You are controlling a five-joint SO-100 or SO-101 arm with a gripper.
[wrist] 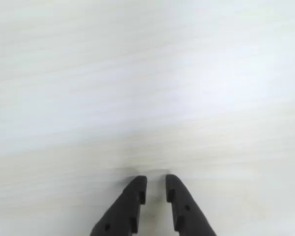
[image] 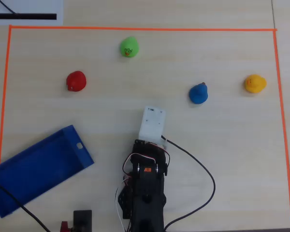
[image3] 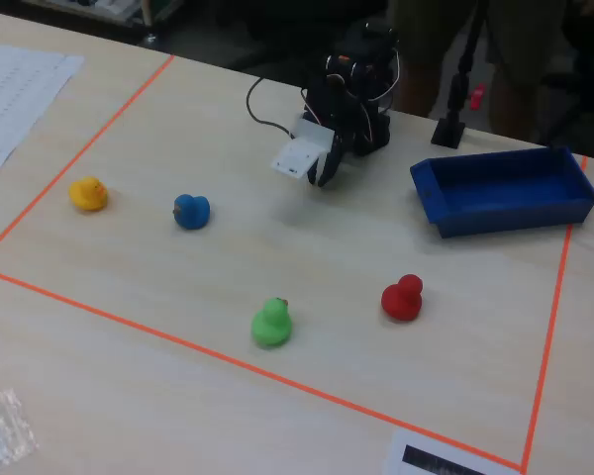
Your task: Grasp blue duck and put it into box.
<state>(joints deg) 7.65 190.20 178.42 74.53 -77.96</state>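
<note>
From my overhead view I log the blue duck right of centre between the red duck and yellow duck, green duck farther up, box lower left, arm at bottom centre
</note>
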